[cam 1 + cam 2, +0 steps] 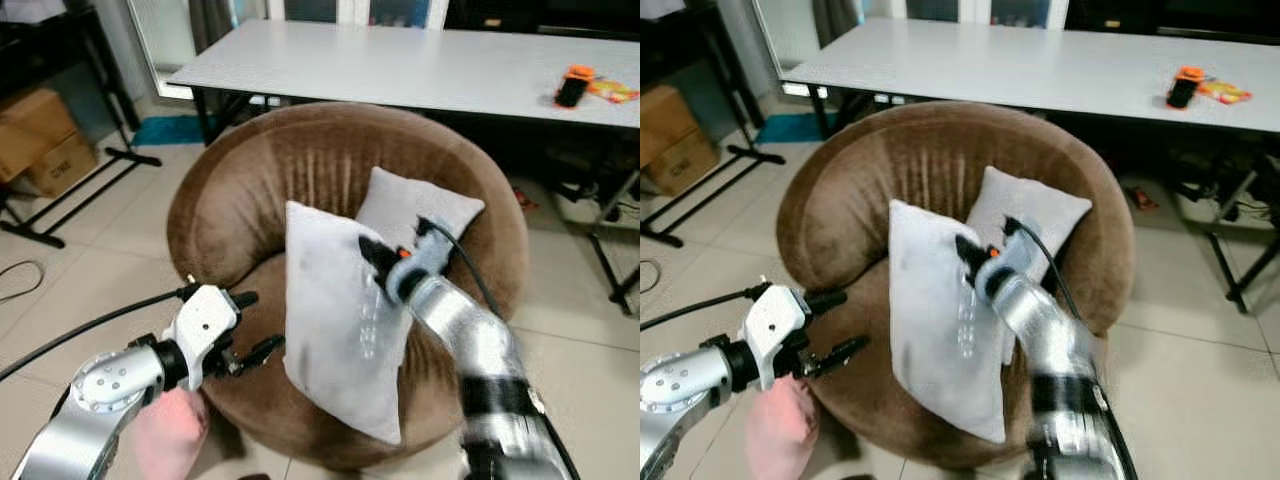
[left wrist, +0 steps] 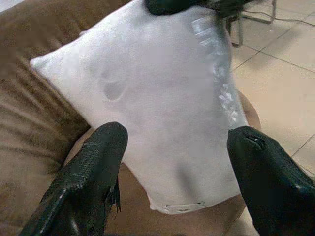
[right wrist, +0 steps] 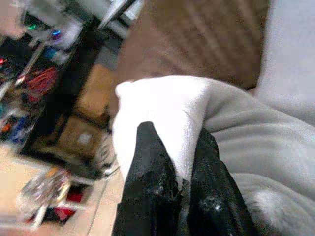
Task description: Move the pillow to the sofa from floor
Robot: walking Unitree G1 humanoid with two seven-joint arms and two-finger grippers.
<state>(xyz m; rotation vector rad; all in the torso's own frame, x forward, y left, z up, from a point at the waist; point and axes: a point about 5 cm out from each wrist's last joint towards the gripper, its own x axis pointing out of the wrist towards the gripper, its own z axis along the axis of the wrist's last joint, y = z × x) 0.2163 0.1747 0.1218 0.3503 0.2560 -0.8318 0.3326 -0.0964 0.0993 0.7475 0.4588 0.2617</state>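
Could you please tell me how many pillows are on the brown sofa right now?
2. One pillow stands upright at the front of the sofa seat, pinched at its top edge by the right end effector. The second pillow leans against the backrest behind it, partly hidden.

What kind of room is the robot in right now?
Probably a home living room doubling as a workspace: a round brown sofa chair with pillows, a long white table behind it, and cardboard boxes on the tiled floor.
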